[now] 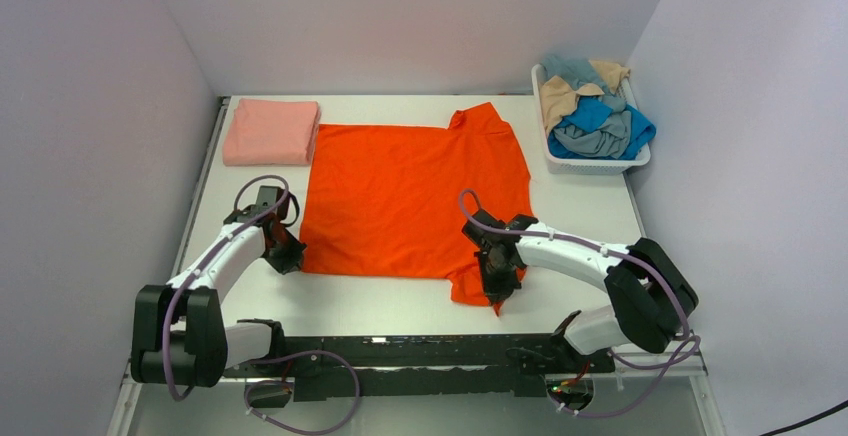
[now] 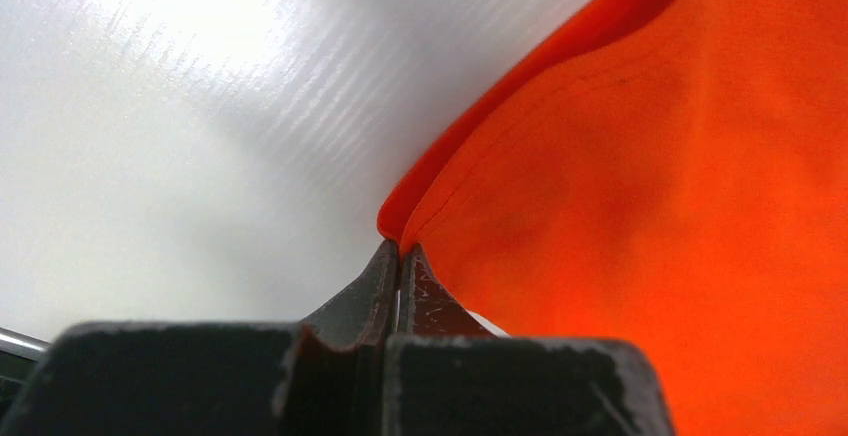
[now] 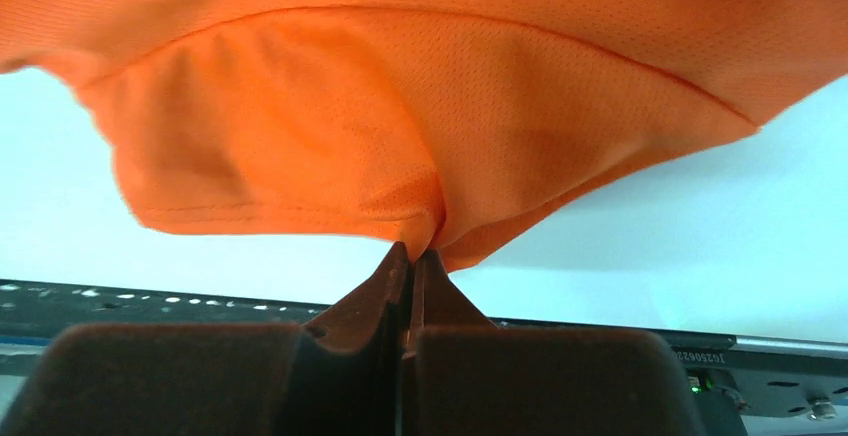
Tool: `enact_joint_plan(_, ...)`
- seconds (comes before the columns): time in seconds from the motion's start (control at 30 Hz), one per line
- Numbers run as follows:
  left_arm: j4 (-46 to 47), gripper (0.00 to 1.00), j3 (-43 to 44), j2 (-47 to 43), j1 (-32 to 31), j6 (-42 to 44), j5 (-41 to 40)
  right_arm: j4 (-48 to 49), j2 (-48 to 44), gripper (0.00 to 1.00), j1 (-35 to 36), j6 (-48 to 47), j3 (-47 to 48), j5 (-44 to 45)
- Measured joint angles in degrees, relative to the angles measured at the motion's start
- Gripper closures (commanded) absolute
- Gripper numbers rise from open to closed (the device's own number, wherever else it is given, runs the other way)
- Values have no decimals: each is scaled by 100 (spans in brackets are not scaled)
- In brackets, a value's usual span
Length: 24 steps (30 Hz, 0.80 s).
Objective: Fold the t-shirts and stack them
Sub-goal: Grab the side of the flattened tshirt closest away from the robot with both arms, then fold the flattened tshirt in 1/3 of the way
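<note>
Both arms stretch low over the desk (image 1: pixel 400 306), wrists tipped down. The left tool (image 1: pixel 285 253) clamps the orange t-shirt (image 1: pixel 410 196) at a hem corner, and the right tool (image 1: pixel 499 284) clamps its sleeve. The shirt lies spread between them.

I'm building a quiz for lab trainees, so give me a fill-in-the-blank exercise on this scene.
1. The spread t-shirt, pinched by the left gripper and the right gripper, is coloured ____.
2. The folded pink t-shirt lies on its ____ side.
3. The loose t-shirts are heaped in a white ____.
Missing words: orange, left, basket.
</note>
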Motion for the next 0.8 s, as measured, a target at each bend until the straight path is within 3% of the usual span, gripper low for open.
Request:
enact_joint_plan(0.13, -173, 100, 267, -160, 0, 50, 61, -254, -2, 100, -118, -120, 579, 127)
enact_joint_plan(0.43, -96, 100, 1003, -136, 74, 232, 168, -219, 83, 100, -1290, -789, 1829, 225)
enact_joint_plan(0.8, 470, 100, 2028, 1161, 166, 348, 352, 221, 968, 100, -1963, -1469, 3010, 280)
